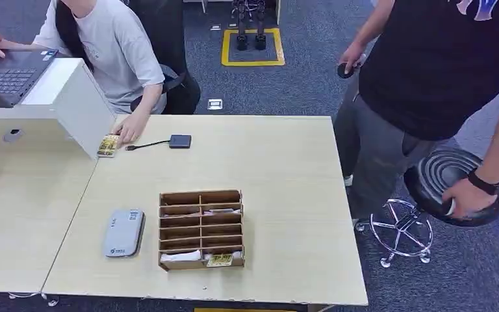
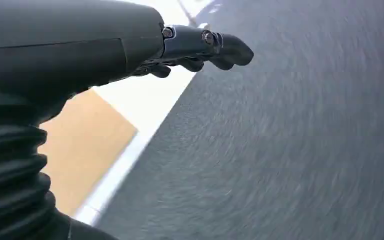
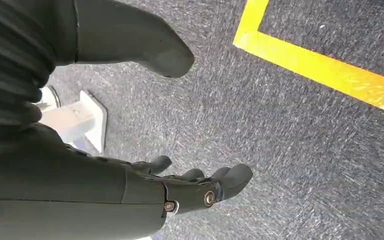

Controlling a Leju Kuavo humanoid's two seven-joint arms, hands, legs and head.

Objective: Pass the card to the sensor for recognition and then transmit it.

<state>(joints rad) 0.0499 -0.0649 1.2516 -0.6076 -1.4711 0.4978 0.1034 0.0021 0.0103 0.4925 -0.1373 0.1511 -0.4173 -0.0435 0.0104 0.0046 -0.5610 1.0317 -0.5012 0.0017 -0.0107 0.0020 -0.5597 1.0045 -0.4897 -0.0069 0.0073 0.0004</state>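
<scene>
A wooden slotted card rack [image 1: 201, 229] stands on the light wooden table [image 1: 286, 182], with a yellow card [image 1: 219, 260] and a white card [image 1: 182, 257] in its front slot. A grey flat sensor device [image 1: 124, 233] lies just left of the rack. Another yellow card [image 1: 108, 145] lies at the table's far left, touched by a seated person's hand [image 1: 130, 132]. My left hand [image 2: 180, 45] hangs over grey carpet, fingers apart and holding nothing. My right hand [image 3: 170, 192] also hangs above the carpet, thumb [image 3: 150, 47] spread away, holding nothing.
A small dark box [image 1: 180, 141] with a cable lies behind the rack. A laptop [image 1: 6, 75] sits on a white stand at far left. A standing person in black [image 1: 429, 71] holds a round black stool [image 1: 451, 185] to the table's right. Yellow floor tape [image 3: 325, 65] crosses the carpet.
</scene>
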